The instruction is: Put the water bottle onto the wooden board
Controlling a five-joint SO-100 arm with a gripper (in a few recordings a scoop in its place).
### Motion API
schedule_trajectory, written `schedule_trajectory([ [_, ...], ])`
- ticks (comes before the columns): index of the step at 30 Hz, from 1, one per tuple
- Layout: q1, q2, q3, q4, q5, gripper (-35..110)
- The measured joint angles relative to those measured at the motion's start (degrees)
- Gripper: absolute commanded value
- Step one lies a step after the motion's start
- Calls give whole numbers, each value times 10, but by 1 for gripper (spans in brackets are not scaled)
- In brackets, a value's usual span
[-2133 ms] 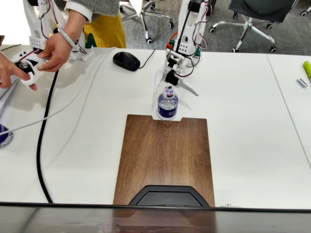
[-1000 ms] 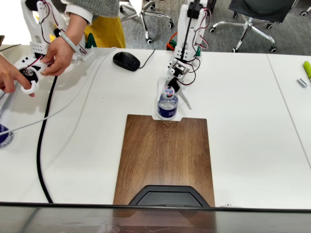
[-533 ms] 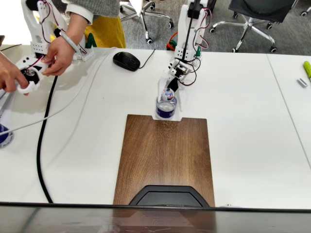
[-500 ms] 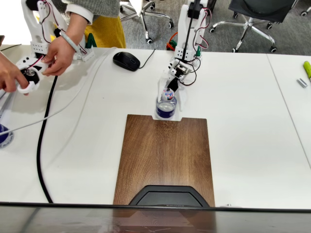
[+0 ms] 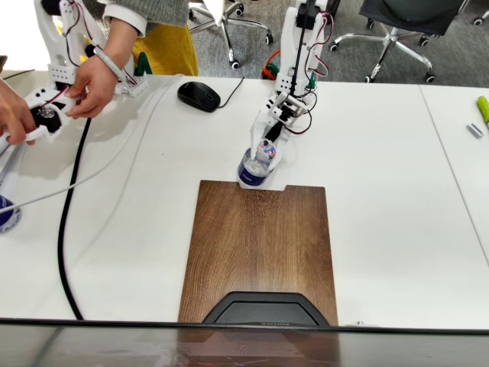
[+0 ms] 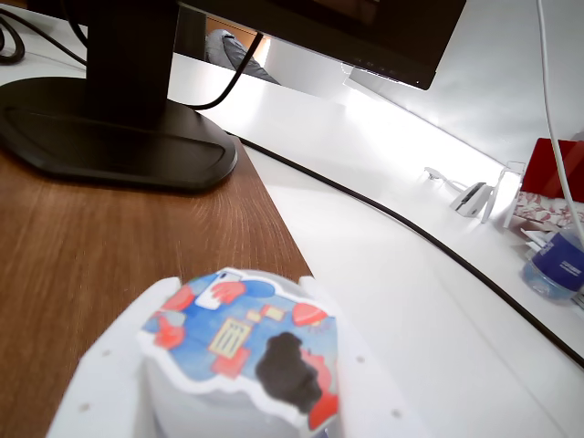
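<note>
The water bottle leans over, its bottom just past the notch in the far short edge of the wooden board. The white gripper is closed around its top part, one finger on each side of the red and blue cap in the wrist view. The arm reaches down from the far edge of the white desk. A black computer mouse lies near that edge, beside it.
</note>
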Motion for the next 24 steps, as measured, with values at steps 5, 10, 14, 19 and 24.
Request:
schedule_trajectory([
  [5,0,58,10,64,17,0],
  [10,0,171,19,178,39,0],
  [14,0,268,32,252,59,0],
  [19,1,323,31,289,103,0],
  [24,-5,311,25,291,173,0],
])
